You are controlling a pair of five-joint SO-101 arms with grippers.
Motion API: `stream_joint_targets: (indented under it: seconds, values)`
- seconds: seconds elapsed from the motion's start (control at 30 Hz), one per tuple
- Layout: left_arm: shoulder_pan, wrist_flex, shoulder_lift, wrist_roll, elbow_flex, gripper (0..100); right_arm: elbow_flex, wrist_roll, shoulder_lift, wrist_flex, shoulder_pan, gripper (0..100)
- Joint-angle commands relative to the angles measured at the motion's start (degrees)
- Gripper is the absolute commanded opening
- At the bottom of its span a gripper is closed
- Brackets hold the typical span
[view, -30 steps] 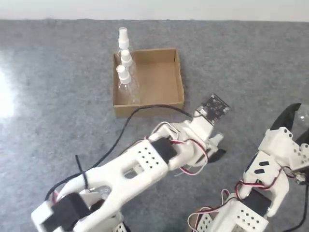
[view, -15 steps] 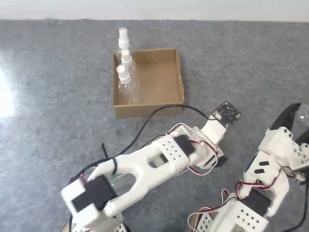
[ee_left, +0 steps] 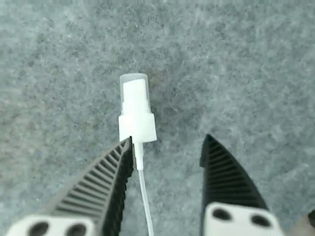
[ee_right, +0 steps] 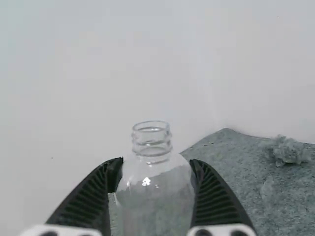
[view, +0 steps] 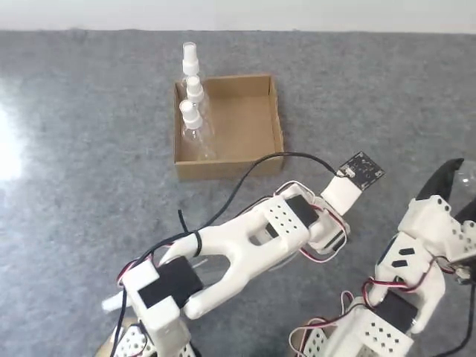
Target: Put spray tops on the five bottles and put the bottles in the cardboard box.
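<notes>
A white spray top [ee_left: 136, 118] with a clear cap and a thin dip tube lies flat on the grey table. My left gripper [ee_left: 167, 145] hangs open just over it, one finger on each side of the tube, with one fingertip at the collar. In the high view the left arm [view: 290, 227] stretches across the table's front middle. My right gripper [ee_right: 155, 169] is shut on a clear topless bottle [ee_right: 151, 162], held upright at the table's right edge [view: 466, 177]. The cardboard box [view: 279, 123] holds three bottles with spray tops [view: 193, 119] along its left wall.
The grey table [view: 89, 149] stretches bare to the left of the box and between the box and the right arm [view: 424, 245]. A black cable [view: 245, 175] loops from the left wrist across the box's front wall. A pale wall stands behind the held bottle.
The left arm has come down lower toward the table, bringing its wrist over the spray top. The right arm and its bottle have stayed still.
</notes>
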State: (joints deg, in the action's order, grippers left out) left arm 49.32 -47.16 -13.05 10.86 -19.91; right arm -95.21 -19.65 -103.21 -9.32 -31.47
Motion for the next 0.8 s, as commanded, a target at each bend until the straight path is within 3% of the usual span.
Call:
stream_joint_targets:
  seconds: [0.0,0.33,0.77]
  values:
    - [0.0,-2.37,-0.35,0.44,4.7,18,-0.88,0.09,-0.84,1.54,-0.48,2.4]
    - [0.0,-6.51,-1.23,0.62,7.6,18,-0.88,0.09,-0.84,1.54,-0.48,2.4]
    - [-2.11,-4.4,-1.23,0.7,7.6,18,-0.7,0.09,-0.84,1.54,-0.48,2.4]
